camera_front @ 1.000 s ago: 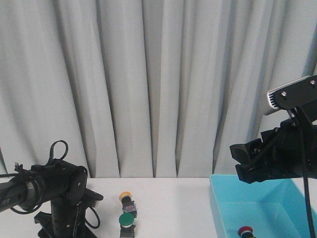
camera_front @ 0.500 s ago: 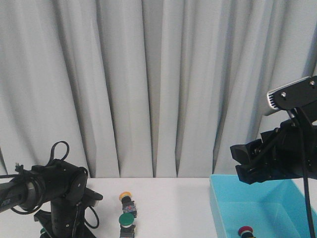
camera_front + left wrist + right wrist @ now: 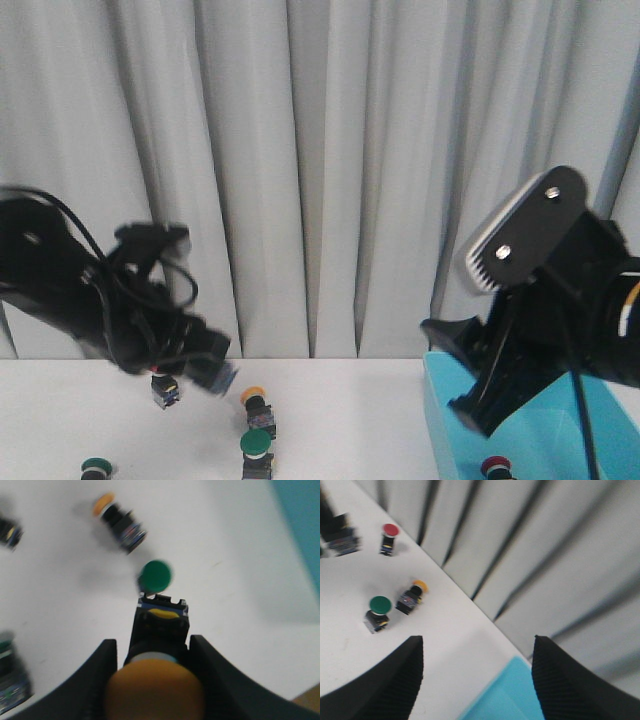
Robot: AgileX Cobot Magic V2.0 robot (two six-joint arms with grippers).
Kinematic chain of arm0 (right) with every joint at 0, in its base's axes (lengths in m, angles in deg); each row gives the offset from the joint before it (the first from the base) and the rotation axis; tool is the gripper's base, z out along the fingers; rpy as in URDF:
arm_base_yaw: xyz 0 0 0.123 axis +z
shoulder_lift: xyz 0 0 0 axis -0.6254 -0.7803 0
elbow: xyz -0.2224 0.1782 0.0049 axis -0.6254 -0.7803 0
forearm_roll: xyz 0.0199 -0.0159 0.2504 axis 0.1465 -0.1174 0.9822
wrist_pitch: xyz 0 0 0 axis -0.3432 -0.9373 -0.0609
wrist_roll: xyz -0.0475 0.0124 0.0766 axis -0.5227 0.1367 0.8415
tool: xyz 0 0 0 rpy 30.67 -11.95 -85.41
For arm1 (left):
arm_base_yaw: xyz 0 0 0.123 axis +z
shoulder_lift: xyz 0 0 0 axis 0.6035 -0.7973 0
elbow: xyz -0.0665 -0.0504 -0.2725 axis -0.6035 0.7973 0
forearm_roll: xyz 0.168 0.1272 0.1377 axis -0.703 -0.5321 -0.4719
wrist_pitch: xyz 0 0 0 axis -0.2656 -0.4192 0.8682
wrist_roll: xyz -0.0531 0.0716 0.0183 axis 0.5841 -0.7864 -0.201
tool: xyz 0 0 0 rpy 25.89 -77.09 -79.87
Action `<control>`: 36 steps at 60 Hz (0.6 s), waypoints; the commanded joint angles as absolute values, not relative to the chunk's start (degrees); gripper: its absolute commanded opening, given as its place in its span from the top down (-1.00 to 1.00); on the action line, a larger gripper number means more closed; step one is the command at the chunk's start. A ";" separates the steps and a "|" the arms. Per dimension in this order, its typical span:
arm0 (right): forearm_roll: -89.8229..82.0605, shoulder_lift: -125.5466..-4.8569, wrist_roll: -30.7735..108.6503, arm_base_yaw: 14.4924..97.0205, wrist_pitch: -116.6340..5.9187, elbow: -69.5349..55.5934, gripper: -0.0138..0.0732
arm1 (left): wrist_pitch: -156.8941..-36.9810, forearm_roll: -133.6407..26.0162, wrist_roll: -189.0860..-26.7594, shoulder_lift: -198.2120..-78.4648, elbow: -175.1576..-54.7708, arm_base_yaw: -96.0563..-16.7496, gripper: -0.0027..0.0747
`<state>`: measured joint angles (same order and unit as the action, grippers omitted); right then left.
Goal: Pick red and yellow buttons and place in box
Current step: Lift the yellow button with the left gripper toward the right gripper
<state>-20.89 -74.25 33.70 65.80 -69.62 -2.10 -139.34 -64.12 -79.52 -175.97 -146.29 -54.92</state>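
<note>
Although no brand, label or writing can be read anywhere, the front view shows the left gripper (image 3: pixel 165 388) raised above the white table (image 3: pixel 340 410) before a grey curtain (image 3: pixel 330 160), its dark arm blurred, with a small dark-bodied button (image 3: pixel 165 390) hanging at its tip. Below and beside it on the table lie a yellow-capped button (image 3: pixel 257 405) tipped on its side, a green-capped button (image 3: pixel 256 448) nearer the camera, and another green cap (image 3: pixel 96 466) at the lower left edge. At the right, the right arm (image 3: pixel 545 310) hangs over the turquoise box (image 3: pixel 440 420), and a red-capped button (image 3: pixel 495 466) rests inside the box at the bottom edge of the picture; from here I cannot tell how that arm's pincer stands. From the left wrist, the two black fingers (image 3: pixel 97 680) close around a yellow-orange cap (image 3: pixel 155 690) with its dark body pointing away, so this pincer holds the button; beyond it on the table sit a green cap (image 3: pixel 155 576), a yellow-capped button (image 3: pixel 117 517) on its side, blurred dark bodies at the frame edges, and a corner of the box (image 3: pixel 300 525). From the right wrist, the fingers (image 3: pixel 390 680) stand wide apart with nothing between them, above the table, where a red-capped button (image 3: pixel 389 537), a yellow-capped one (image 3: pixel 412 596) and a green-capped one (image 3: pixel 377 612) lie, with the box (image 3: pixel 510 695) rim showing between the fingers.
</note>
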 commanded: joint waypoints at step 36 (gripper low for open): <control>-25.73 -75.42 27.33 79.44 -65.45 -0.33 -0.62 | -149.03 -22.04 -100.37 -163.92 -147.44 -55.18 0.92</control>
<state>-25.07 -76.61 27.28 79.43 -70.54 -2.10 -148.34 -27.41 -100.72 -165.89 -146.29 -54.92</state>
